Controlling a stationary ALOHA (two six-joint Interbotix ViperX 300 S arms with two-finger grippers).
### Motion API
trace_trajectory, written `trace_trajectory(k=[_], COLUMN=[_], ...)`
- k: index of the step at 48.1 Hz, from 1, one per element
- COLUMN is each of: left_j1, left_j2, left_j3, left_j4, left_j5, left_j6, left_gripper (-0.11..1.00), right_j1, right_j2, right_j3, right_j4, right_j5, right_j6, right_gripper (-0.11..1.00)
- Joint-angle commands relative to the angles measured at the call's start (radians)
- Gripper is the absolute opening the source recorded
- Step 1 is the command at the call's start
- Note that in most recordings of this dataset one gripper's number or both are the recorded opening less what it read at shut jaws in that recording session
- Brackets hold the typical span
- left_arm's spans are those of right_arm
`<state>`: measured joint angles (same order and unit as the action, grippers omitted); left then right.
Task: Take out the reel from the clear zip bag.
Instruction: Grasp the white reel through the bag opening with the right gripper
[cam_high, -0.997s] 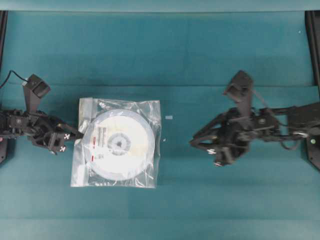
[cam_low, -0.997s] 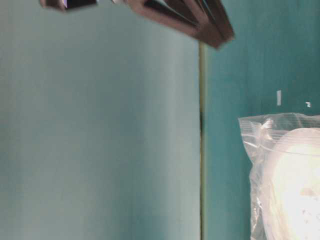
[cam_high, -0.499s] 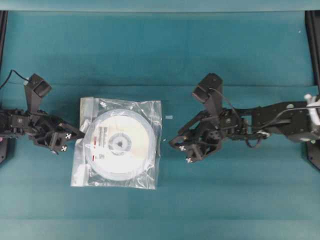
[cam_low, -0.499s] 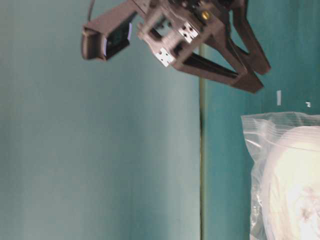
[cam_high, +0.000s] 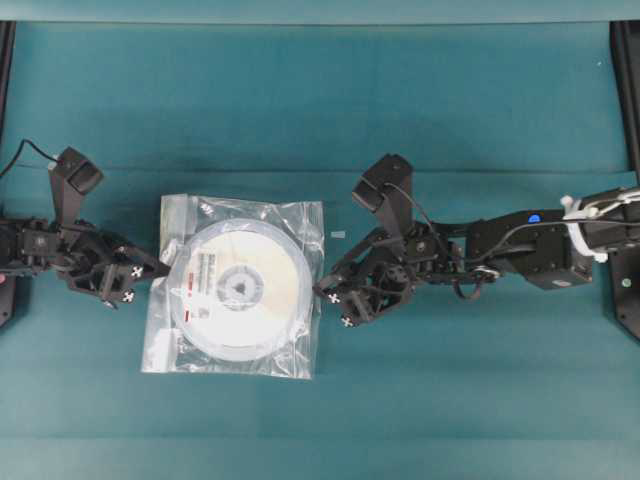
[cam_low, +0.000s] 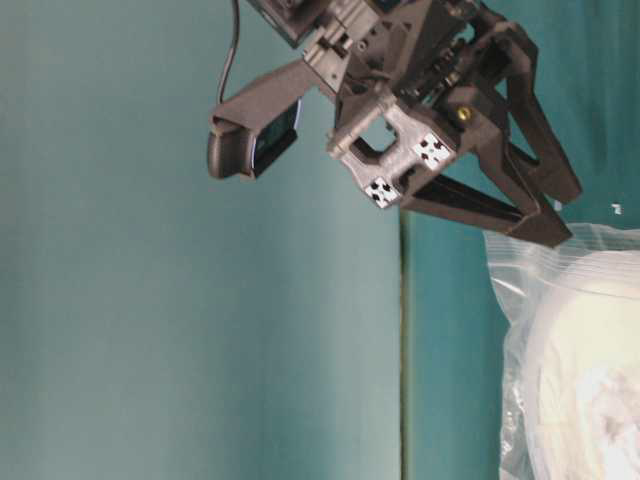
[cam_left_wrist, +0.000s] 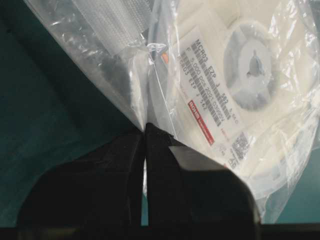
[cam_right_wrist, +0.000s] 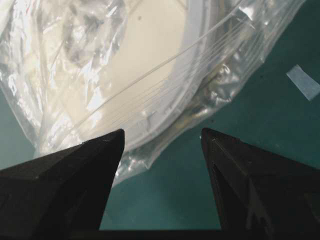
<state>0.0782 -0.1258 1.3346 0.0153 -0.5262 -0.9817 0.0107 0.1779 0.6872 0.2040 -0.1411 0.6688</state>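
Overhead, the left gripper (cam_high: 158, 270) slants down, jaws closed on the clear zip bag (cam_high: 233, 287) at its left edge; the right gripper (cam_high: 325, 292) reaches slanting down to the right edge, jaws spread, holding nothing; the reel (cam_high: 240, 289) lies flat inside, label leftward; a tape scrap (cam_high: 338, 235) sits beside. Left wrist: fingers (cam_left_wrist: 160, 165) pinch film. Right wrist: fingertips (cam_right_wrist: 107, 145) straddle the bag edge.
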Motion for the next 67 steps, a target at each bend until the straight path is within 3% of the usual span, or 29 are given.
trace_trajectory(k=[1, 22, 35, 67], left_j1=[0.003, 0.002, 0.002, 0.002], left_j2=[-0.003, -0.002, 0.0, 0.0], left_j3=[-0.011, -0.015, -0.02, -0.021], left_j4=[0.002, 0.002, 0.002, 0.002], left_j5=[-0.003, 0.015, 0.021, 0.023], left_j6=[-0.002, -0.002, -0.002, -0.002], left_gripper=[-0.01, -0.01, -0.01, -0.01], right_j1=[-0.002, -0.003, -0.009, -0.003], right_j2=[0.003, 0.043, 0.069, 0.1], right_j3=[-0.026, -0.066, -0.077, -0.086], right_j4=[0.002, 0.0, 0.008, 0.041], right_j5=[-0.006, -0.008, -0.025, -0.015], right_j6=[0.011, 0.011, 0.012, 0.018], right_gripper=[0.8, 0.79, 0.7, 0.68])
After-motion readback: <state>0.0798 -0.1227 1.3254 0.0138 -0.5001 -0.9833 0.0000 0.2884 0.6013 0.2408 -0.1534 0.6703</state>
